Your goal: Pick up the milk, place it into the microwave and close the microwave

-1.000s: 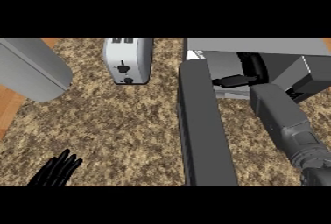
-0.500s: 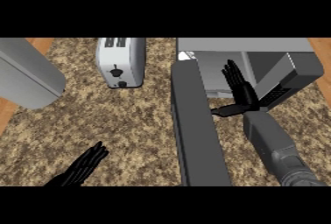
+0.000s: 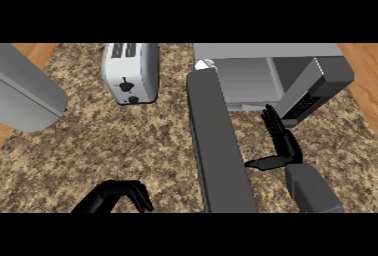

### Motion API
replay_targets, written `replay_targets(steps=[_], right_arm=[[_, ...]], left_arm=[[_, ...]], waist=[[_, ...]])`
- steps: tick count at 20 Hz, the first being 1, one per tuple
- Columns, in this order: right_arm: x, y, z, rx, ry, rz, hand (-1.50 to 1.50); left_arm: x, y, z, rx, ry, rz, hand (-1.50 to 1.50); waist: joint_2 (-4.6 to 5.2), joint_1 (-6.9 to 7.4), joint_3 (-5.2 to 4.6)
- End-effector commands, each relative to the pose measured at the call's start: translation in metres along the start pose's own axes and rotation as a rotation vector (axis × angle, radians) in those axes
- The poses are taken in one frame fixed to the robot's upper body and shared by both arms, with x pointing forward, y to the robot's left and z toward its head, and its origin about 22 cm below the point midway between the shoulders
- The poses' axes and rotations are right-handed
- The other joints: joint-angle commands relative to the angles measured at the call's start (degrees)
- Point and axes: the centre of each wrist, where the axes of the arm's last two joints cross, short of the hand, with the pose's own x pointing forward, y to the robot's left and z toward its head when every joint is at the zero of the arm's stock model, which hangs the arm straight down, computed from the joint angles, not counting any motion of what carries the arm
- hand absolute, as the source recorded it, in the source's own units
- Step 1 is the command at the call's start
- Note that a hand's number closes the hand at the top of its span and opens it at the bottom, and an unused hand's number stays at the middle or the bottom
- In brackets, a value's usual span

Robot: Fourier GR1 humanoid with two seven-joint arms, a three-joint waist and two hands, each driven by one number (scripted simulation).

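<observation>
Here, straight fingers of the right hand hold nothing beside the microwave, its door swung open; left hand curls empty over the speckled surface. Milk unseen.

Right hand flat before open microwave; left hand curled.

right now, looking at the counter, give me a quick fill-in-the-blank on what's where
1. The microwave door stands ____.
2. The appliance left of the microwave is a ____.
3. The right hand has its fingers ____, in front of the microwave's opening.
4. The left hand at the view's lower edge has its fingers ____.

Missing words: open; toaster; straight; curled
</observation>
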Motion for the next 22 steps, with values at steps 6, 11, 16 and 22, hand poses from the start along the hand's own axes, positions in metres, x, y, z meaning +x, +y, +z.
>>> replay_targets(steps=[6,11,16,22], right_arm=[[-0.008,-0.061,0.097,-0.076,-0.032,0.006,-1.50],[0.014,-0.093,0.126,-0.092,-0.064,-0.009,-1.50],[0.035,-0.108,0.167,-0.078,-0.102,-0.043,-1.50],[0.075,-0.120,0.168,-0.034,-0.196,-0.025,-1.50]], left_arm=[[-0.012,0.005,-0.051,-0.071,0.065,-0.099,1.50],[-0.037,-0.016,-0.078,-0.139,0.057,-0.139,1.50],[-0.049,-0.029,-0.087,-0.153,0.034,-0.189,1.50],[-0.065,-0.077,-0.105,-0.226,0.025,-0.146,1.50]], waist=[[-0.06,-1.60,-0.10],[0.28,-1.13,-0.10],[0.30,-1.02,-0.11],[0.56,-1.14,-0.07]])
